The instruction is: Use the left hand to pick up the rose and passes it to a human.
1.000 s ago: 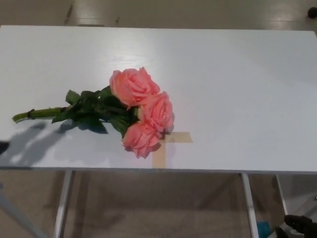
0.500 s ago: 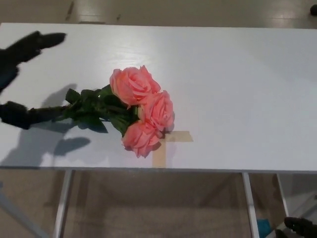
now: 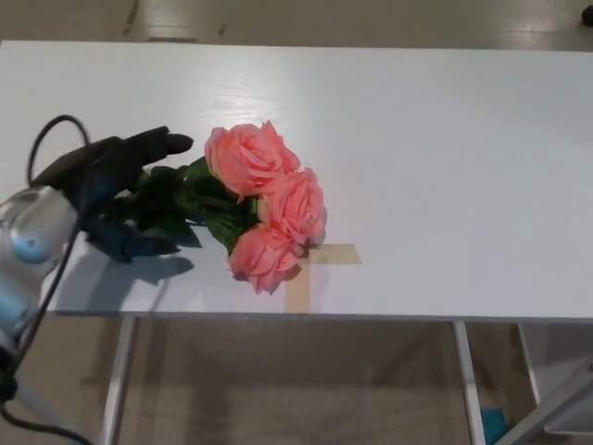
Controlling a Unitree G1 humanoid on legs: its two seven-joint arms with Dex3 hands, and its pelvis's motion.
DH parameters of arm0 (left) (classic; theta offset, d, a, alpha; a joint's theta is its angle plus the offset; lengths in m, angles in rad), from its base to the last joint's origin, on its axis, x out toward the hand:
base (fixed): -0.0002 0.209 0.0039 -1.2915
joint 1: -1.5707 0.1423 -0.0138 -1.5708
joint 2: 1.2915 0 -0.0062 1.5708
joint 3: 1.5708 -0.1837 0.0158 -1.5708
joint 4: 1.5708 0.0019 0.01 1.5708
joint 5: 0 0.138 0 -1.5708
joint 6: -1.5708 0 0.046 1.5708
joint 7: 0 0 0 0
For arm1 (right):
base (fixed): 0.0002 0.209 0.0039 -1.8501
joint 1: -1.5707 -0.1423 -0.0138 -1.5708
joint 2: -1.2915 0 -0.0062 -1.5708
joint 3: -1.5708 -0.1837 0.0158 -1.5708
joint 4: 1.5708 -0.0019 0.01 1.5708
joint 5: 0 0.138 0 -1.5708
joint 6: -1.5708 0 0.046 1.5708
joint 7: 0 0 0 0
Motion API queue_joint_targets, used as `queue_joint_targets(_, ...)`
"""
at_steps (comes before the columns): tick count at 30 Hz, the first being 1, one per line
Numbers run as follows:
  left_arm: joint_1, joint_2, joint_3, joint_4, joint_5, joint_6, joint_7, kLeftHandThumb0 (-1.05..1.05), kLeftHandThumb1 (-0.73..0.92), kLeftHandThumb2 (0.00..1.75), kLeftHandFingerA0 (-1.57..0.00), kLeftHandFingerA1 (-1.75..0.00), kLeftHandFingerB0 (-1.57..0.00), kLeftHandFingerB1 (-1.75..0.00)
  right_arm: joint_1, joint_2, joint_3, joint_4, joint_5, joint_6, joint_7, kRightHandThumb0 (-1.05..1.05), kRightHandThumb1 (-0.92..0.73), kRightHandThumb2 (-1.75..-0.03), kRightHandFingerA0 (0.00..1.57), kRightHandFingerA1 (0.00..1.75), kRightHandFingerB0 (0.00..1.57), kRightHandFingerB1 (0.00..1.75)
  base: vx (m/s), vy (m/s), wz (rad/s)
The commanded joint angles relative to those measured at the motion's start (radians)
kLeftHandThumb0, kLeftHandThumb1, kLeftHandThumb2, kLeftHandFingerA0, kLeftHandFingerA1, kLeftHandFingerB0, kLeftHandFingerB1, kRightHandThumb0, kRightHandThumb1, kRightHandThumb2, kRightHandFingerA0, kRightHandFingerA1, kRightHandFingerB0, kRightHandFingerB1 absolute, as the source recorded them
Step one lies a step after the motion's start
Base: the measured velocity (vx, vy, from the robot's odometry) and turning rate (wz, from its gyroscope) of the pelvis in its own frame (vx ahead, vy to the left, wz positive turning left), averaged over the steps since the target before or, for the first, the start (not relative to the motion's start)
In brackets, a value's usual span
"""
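A bunch of three pink roses (image 3: 264, 199) lies on a white table (image 3: 445, 167), a little left of the table's middle. The blooms point right and toward the near edge, and the green leaves and stems run off to the left. The nearest bloom rests just beside a cross of tan tape (image 3: 320, 264) stuck to the tabletop, and its right edge touches or overlaps the tape.

The left hand (image 3: 116, 190) comes in from the left, over the stem end of the bunch. Its fingers are spread: the upper fingers (image 3: 153, 146) reach across the far side of the leaves, with the tips just short of the farthest bloom, and the thumb (image 3: 130, 246) sits on the near side, below the leaves. The stems and leaves lie between them, but the hand covers the stems, so I cannot tell whether it touches them. A black cable (image 3: 46, 139) loops above the silver wrist (image 3: 32, 227).
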Motion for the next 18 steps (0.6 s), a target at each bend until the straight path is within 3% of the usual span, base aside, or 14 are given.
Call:
queue_joint_targets(1, -0.042, -0.046, -0.031, 0.032, 0.067, 0.070, 0.041, -0.55, 0.37, 0.73, -0.06, -0.17, -0.06, -0.30, 0.016, -0.009, 0.013, 0.007, -0.009, 0.015, 0.006, -0.57, -0.80, -0.65, 0.57, 0.46, 0.42, 0.33, 0.00, 0.000, 0.00)
queue_joint_targets(2, -0.042, -0.051, -0.034, 0.030, 0.071, 0.071, 0.046, -0.55, 0.37, 0.73, -0.06, -0.17, -0.07, -0.30, 0.017, -0.009, 0.015, 0.007, -0.010, 0.014, 0.005, -0.57, -0.80, -0.65, 0.57, 0.46, 0.42, 0.33, 0.00, 0.000, 0.00)
queue_joint_targets(3, -0.043, -0.058, -0.038, 0.030, 0.076, 0.076, 0.051, -0.55, 0.38, 0.73, -0.07, -0.17, -0.07, -0.29, 0.018, -0.009, 0.014, 0.007, -0.008, 0.011, 0.005, -0.58, -0.65, -1.00, 0.50, 0.59, 0.34, 0.50, 0.00, 0.000, 0.00)
queue_joint_targets(7, -0.045, -0.063, -0.039, 0.031, 0.082, 0.081, 0.053, -0.55, 0.38, 0.73, -0.07, -0.17, -0.07, -0.29, 0.018, -0.009, 0.016, 0.007, -0.006, 0.010, 0.005, -0.58, -0.65, -1.00, 0.50, 0.59, 0.34, 0.50, 0.00, 0.000, 0.00)
queue_joint_targets(8, -0.066, -0.090, -0.057, 0.064, 0.101, 0.082, 0.083, -0.56, 0.39, 0.71, -0.09, -0.20, -0.09, -0.28, 0.019, -0.008, 0.004, 0.006, 0.007, 0.006, 0.011, -0.57, -0.80, -0.65, 0.58, 0.46, 0.42, 0.33, 0.00, 0.000, 0.00)
queue_joint_targets(18, -0.102, -0.138, -0.095, 0.123, 0.143, 0.114, 0.127, -0.55, 0.38, 0.72, -0.06, -0.34, -0.06, -0.33, 0.015, -0.002, -0.001, 0.001, 0.008, -0.002, 0.011, -0.57, -0.80, -0.64, 0.58, 0.46, 0.44, 0.33, 0.00, 0.000, 0.00)
